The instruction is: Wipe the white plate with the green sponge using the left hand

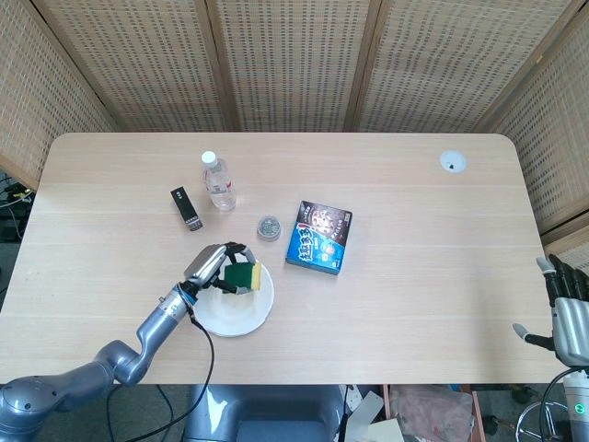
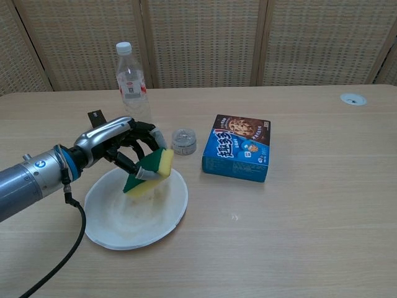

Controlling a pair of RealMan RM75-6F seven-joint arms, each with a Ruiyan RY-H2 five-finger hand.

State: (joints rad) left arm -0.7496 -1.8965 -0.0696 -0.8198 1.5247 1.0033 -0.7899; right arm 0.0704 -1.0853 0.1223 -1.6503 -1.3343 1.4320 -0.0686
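Sponge: we see the green sponge (image 2: 151, 172), green on one face and yellow on the other, tilted over the far right part of the plate, its yellow end pointing toward the small tin.
Plate: the white plate (image 2: 113, 226) lies on the table near the front left edge; in the head view (image 1: 241, 316) its far rim is covered by the hand and sponge.
Contact: from the chest view we cannot tell for sure whether the sponge's lower edge touches the plate or hangs just above it.
Left hand: the left hand (image 2: 118, 148) grasps the sponge from above, fingers (image 2: 146, 162) at its far end and thumb on its near side; the arm reaches in from the lower left with a black cable trailing below it.
Right hand: we find the right hand (image 1: 568, 308) only in the head view, at the lower right corner beyond the table edge, fingers spread and holding nothing.
Tin: a small round tin (image 2: 183, 141) stands just beyond the plate, beside the sponge's yellow end.
Box: a blue cookie box (image 2: 239, 148) lies flat to the right of the tin.
Bottle: a clear water bottle (image 2: 133, 90) with a white cap stands upright behind the hand.
Black item: a small black box (image 1: 186, 209) lies left of the bottle.
Table: the light wooden table (image 2: 310, 236) has a round white fitting (image 1: 452, 162) near its far right corner.
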